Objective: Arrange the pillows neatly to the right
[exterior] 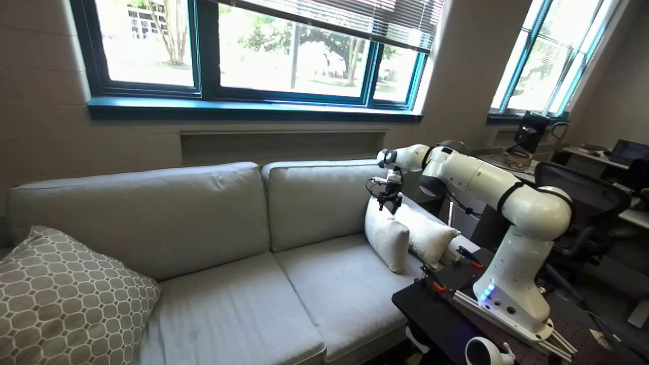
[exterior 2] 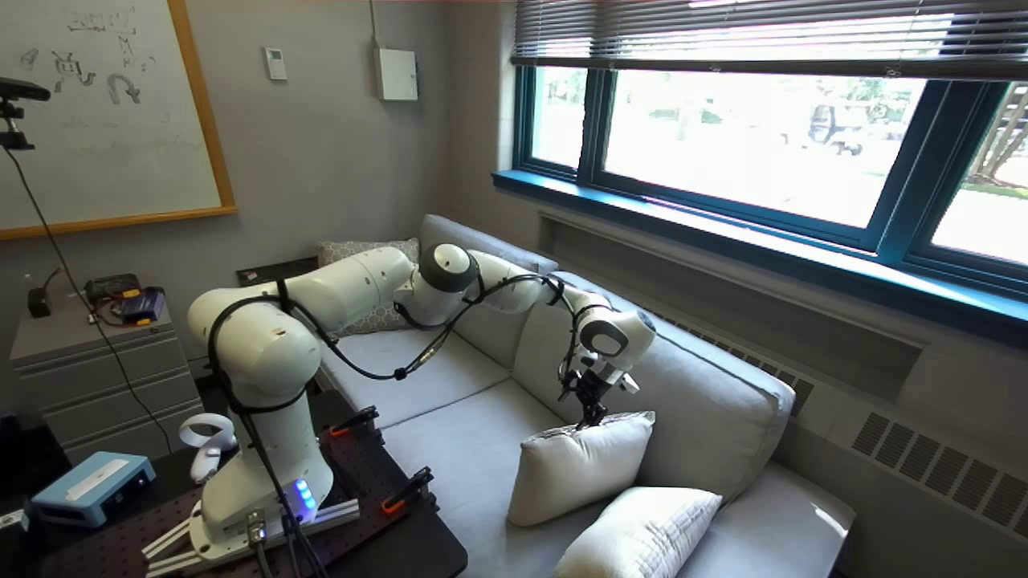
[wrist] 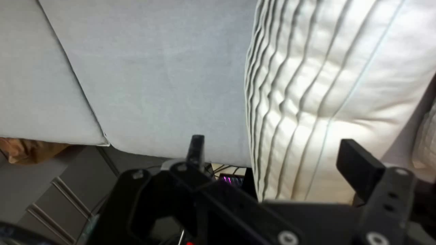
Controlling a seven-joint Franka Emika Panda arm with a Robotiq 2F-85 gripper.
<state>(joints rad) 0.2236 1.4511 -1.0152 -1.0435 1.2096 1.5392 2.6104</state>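
Two cream-white pillows lean at the armrest end of the sofa. The inner pillow [exterior: 386,237] stands on edge, slightly tilted, and the outer pillow [exterior: 428,233] lies further over beside it. In an exterior view the inner pillow [exterior 2: 582,474] is behind the outer pillow [exterior 2: 642,536]. My gripper [exterior 2: 590,417] points down at the inner pillow's top edge. In the wrist view the gripper [wrist: 275,145] has its fingers spread wide, with the pleated inner pillow [wrist: 303,95] below and between them. Whether a finger touches the fabric I cannot tell. A sliver of the outer pillow [wrist: 427,139] shows at right.
The grey sofa's back cushion [exterior: 324,203] rises close behind the gripper. A larger lattice-patterned pillow [exterior: 76,299] rests at the far end of the sofa. The robot's black table [exterior: 431,304] with clamps stands against the sofa front. A radiator grille [exterior 2: 940,466] runs behind.
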